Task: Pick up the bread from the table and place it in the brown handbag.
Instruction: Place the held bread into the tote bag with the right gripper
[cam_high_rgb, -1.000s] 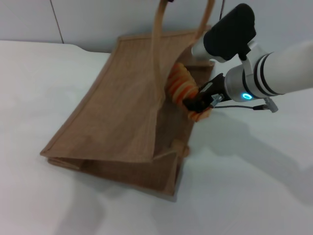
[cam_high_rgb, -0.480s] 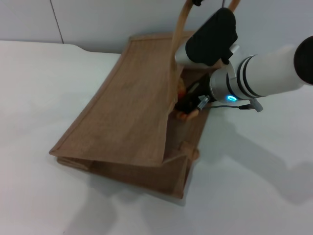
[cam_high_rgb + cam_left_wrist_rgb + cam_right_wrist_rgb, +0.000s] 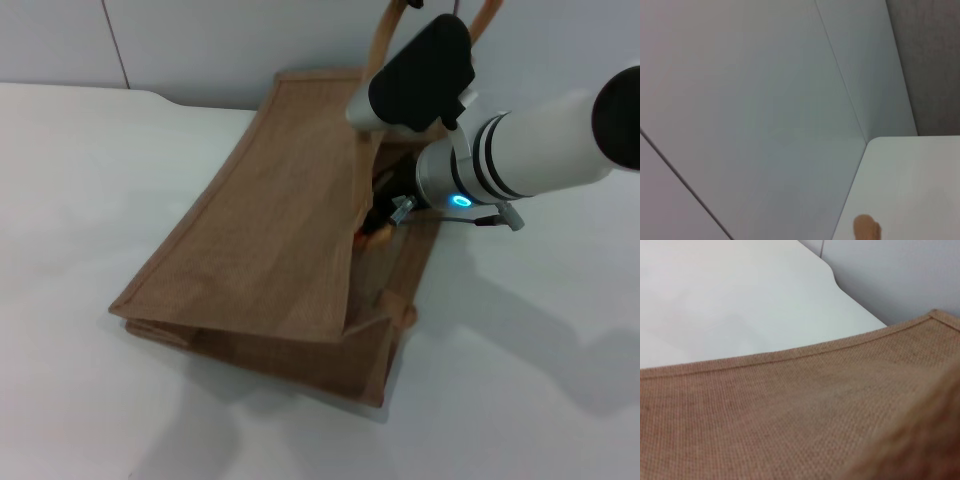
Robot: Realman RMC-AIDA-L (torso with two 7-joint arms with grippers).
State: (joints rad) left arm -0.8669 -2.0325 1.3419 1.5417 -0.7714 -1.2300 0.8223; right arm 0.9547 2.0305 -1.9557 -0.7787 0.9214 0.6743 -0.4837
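The brown handbag [image 3: 270, 240] lies on its side on the white table [image 3: 80, 190], its upper panel lifted so that the mouth gapes toward the robot's right side, and its 2 strap handles [image 3: 385, 35] rise out of the head view above the bag's far edge. The right pincer [image 3: 385, 215] is pushed into that mouth, under the raised upper panel, with the white forearm and its lit blue ring just outside the bag's right edge and the black wrist housing above the bag's far right corner. Only a small orange sliver of the bread [image 3: 366, 237] shows, inside the bag's opening right at the pincer's tip and partly covered by the panel's hem. The pincer's dark fingers sit against that sliver, but the panel hides most of them, so whether they are closed on the bread or spread apart I cannot tell. In the right wrist view the bag's woven panel [image 3: 790, 420] fills most of the picture, its hemmed edge curving across bare table [image 3: 715, 295]. The left pincer is out of sight; its wrist camera looks at a grey wall, a table corner [image 3: 910, 185] and a small tan rounded shape I cannot identify.
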